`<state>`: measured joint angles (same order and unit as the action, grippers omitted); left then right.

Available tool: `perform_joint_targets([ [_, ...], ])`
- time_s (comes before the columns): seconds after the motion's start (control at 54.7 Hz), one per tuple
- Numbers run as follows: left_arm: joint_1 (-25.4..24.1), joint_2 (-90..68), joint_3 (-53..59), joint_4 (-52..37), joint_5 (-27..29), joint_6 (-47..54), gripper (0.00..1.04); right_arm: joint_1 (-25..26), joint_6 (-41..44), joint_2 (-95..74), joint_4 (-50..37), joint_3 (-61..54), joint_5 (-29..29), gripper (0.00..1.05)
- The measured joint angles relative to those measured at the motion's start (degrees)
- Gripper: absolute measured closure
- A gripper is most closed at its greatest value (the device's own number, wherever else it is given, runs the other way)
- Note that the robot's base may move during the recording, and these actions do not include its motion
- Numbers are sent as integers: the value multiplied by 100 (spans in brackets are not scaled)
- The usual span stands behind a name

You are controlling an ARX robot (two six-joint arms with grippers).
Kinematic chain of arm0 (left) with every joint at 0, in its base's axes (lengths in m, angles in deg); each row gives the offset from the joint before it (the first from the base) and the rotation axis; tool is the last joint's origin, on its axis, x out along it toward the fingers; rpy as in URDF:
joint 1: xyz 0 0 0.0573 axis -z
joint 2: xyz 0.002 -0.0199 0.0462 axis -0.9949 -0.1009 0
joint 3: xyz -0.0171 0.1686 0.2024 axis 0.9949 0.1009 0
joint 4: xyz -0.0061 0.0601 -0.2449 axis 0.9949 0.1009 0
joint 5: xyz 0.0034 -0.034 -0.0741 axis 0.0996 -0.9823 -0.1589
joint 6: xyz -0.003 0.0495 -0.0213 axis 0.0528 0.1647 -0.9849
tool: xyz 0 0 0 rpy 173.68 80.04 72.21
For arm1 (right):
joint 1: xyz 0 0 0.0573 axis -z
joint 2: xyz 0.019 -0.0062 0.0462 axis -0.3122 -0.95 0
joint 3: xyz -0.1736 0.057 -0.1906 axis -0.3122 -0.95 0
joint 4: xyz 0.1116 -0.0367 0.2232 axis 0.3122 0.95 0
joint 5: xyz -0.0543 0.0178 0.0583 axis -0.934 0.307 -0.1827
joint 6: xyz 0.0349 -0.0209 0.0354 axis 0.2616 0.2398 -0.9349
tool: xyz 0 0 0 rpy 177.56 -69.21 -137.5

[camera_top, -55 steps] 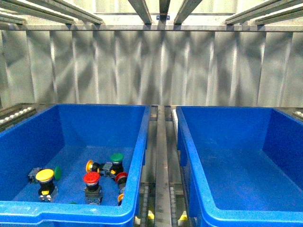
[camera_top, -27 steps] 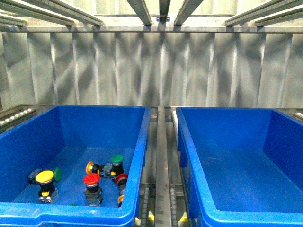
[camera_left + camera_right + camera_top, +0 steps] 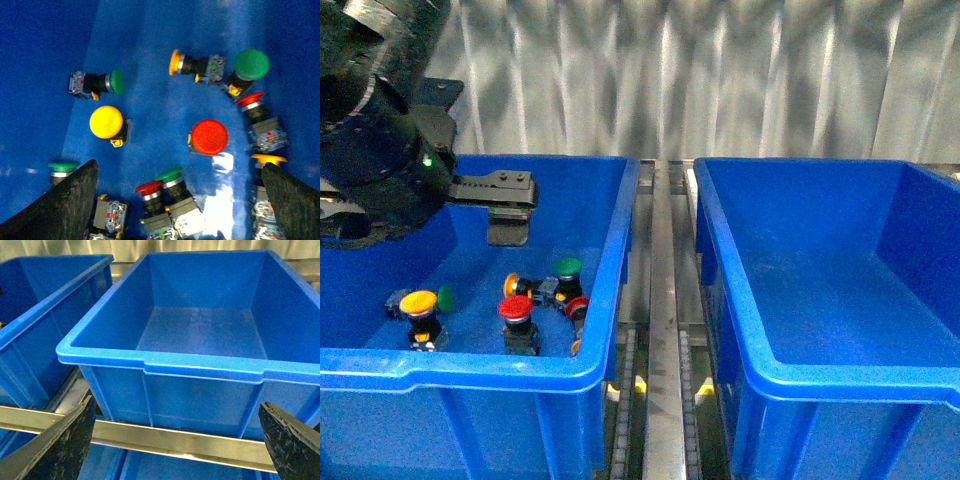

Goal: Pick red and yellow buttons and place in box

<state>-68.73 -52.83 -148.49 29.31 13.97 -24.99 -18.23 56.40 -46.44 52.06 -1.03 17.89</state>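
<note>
Before a metal wall (image 3: 720,90), three red buttons (image 3: 210,136), three yellow buttons (image 3: 106,121), four green buttons (image 3: 252,64) are seen in the left bin (image 3: 470,368), left claw (image 3: 178,167) and right claw (image 3: 176,401) spread wide.

Even bright light; glare on bin floor (image 3: 220,200); sharp.

The left pincer (image 3: 178,169) hangs over the floor of a blue bin (image 3: 150,30), its two dark fingers (image 3: 65,205) spread wide apart. Below it, an upright yellow button (image 3: 106,122) and an upright red button (image 3: 210,137) show their domed caps, well apart. A green button (image 3: 97,82) lies on its side near the yellow one. A tipped yellow-capped button (image 3: 195,65) touches a second green button (image 3: 251,64), and another red button (image 3: 257,112) lies just beside that. Between the fingers, a red-capped button (image 3: 150,192) and a green-capped button (image 3: 172,180) lean side by side, touching.
</note>
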Motion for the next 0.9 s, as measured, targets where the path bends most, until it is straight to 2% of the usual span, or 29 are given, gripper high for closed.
perform_joint_targets([
  [0.037,31,-267,-275,166,210,0,8,0,2,0,0,0,2,7],
  [0.22,109,-955,-918,595,474,-101,8,0,2,0,0,0,0,7],
  [0.896,186,-1853,-1537,728,275,-529,8,0,0,0,0,0,2,7],
])
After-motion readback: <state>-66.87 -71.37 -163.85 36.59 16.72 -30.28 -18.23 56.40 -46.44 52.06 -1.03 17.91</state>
